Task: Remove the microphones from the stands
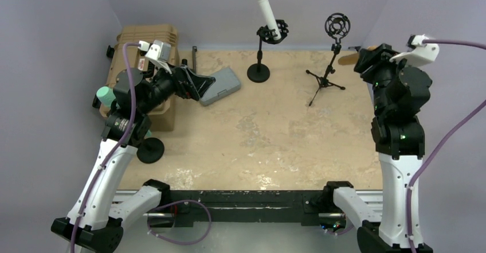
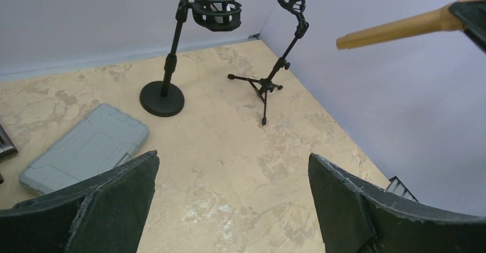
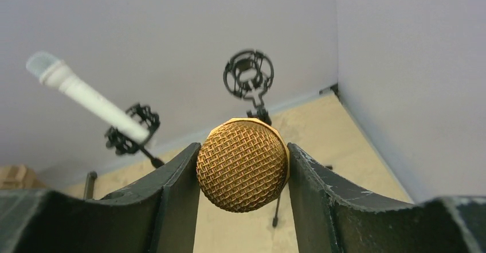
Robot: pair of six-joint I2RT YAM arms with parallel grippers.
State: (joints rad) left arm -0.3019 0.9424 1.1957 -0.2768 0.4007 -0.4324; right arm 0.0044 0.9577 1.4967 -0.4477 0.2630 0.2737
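Observation:
My right gripper [image 3: 243,164] is shut on a gold microphone [image 3: 242,166], its mesh head clamped between both fingers. In the top view its gold handle [image 1: 348,58] sticks out left of the gripper [image 1: 367,57], held in the air near the back right wall, clear of the empty black tripod stand [image 1: 334,32] with its shock mount ring. The handle also shows in the left wrist view [image 2: 401,28]. A white microphone [image 1: 266,9] sits tilted in the round-base stand [image 1: 259,72]. My left gripper [image 2: 232,175] is open and empty above the table at left [image 1: 202,86].
A grey flat case [image 1: 222,85] lies on the table beside my left gripper. A tan hard case [image 1: 143,41] stands at the back left. A black round stand base [image 1: 150,150] sits near the left arm. Walls close in at back and right.

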